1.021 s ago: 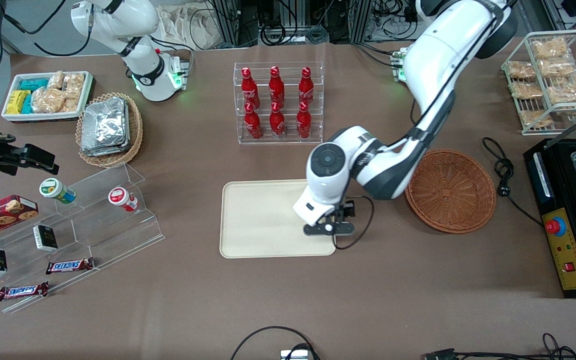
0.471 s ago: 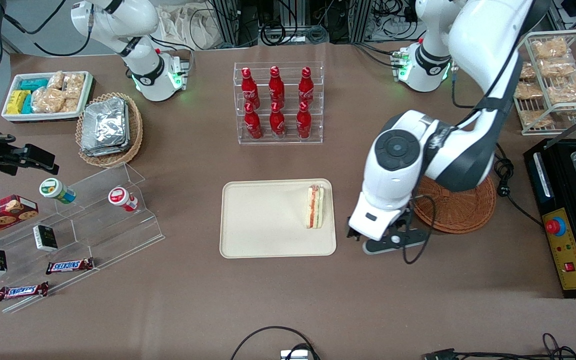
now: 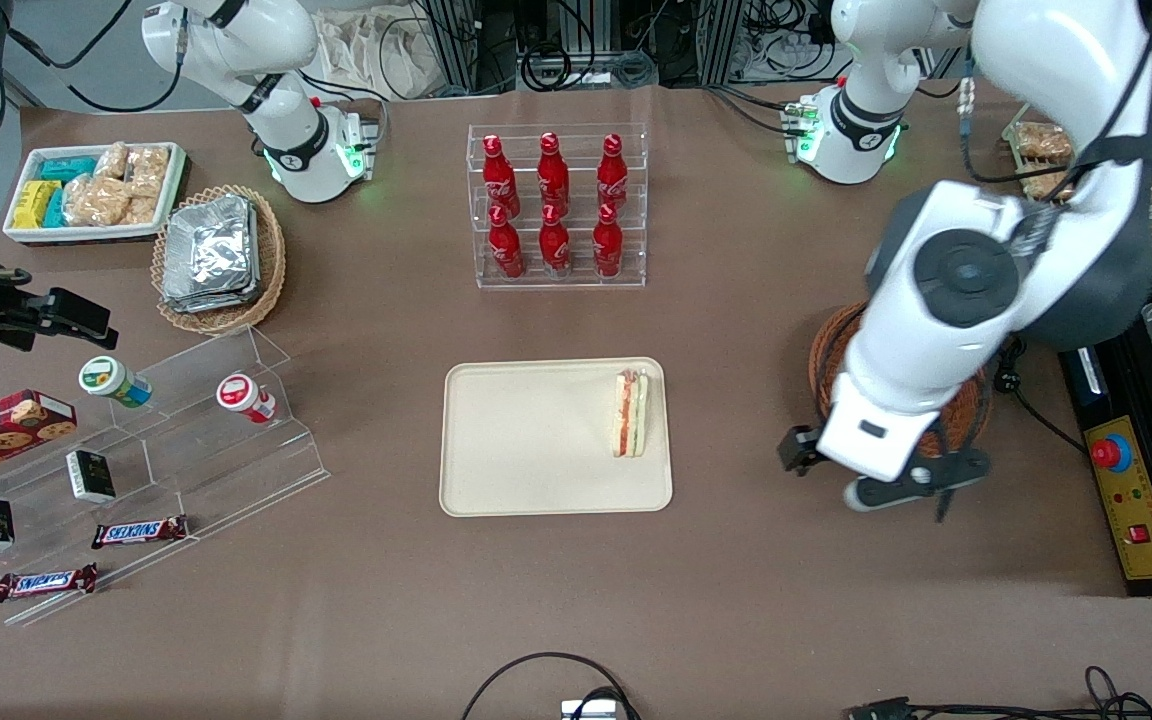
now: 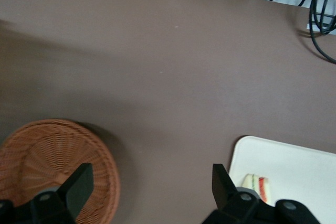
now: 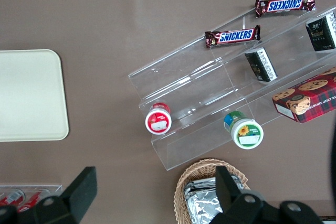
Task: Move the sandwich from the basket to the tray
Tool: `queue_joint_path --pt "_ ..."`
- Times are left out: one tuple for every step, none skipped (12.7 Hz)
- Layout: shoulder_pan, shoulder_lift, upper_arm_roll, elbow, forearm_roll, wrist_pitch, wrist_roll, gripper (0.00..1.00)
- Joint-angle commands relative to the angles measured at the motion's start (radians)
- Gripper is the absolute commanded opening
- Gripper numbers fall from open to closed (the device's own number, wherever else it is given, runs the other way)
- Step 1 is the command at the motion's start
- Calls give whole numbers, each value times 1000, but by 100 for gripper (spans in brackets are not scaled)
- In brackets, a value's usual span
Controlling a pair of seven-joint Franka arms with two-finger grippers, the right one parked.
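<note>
The sandwich (image 3: 630, 413), a white wedge with red and green layers, lies on the cream tray (image 3: 526, 440) at the tray's end nearest the basket. My left gripper (image 3: 894, 478) hangs high over the bare table between tray and basket. In the left wrist view the gripper (image 4: 151, 186) is open with nothing between its fingers (image 4: 79, 183). That view also shows the reddish-brown wicker basket (image 4: 47, 156) with no sandwich in it, beside one finger, and the tray (image 4: 294, 163) with the sandwich (image 4: 257, 186) beside the other. The arm covers most of the basket (image 3: 829, 352) in the front view.
A clear rack of red bottles (image 3: 556, 205) stands farther from the camera than the tray. A black machine (image 3: 1141, 470), a cable (image 3: 1011, 355) and a wire rack of packets (image 3: 1106, 160) sit at the working arm's end. An acrylic snack stand (image 3: 166, 440) and a foil-packet basket (image 3: 219, 255) lie toward the parked arm's end.
A second ago my gripper was low over the tray. It has let go of the sandwich, risen and swung toward the basket, leaving the sandwich on the tray.
</note>
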Motion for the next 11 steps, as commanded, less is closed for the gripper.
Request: queue_joint_path --pt "30 -55 -5 -16 -25 -68 74 100" --pt "50 -72 -5 -24 -28 -73 88 100" --pt "70 -94 -5 -34 -40 -84 126 100" --pt "74 -117 0 -45 -48 -104 181 100" --pt "82 -145 27 -54 -62 -130 238 100" --pt "74 -179 70 -70 -91 -139 283 100" --pt "70 -211 114 -90 -126 -144 341 100" --pt "62 -249 151 -122 -150 -151 402 100" --pt "48 -289 205 -152 -172 -156 462 100" --pt "24 -320 252 -168 -187 -168 513 100" --pt "6 -341 295 -176 -190 -192 562 100"
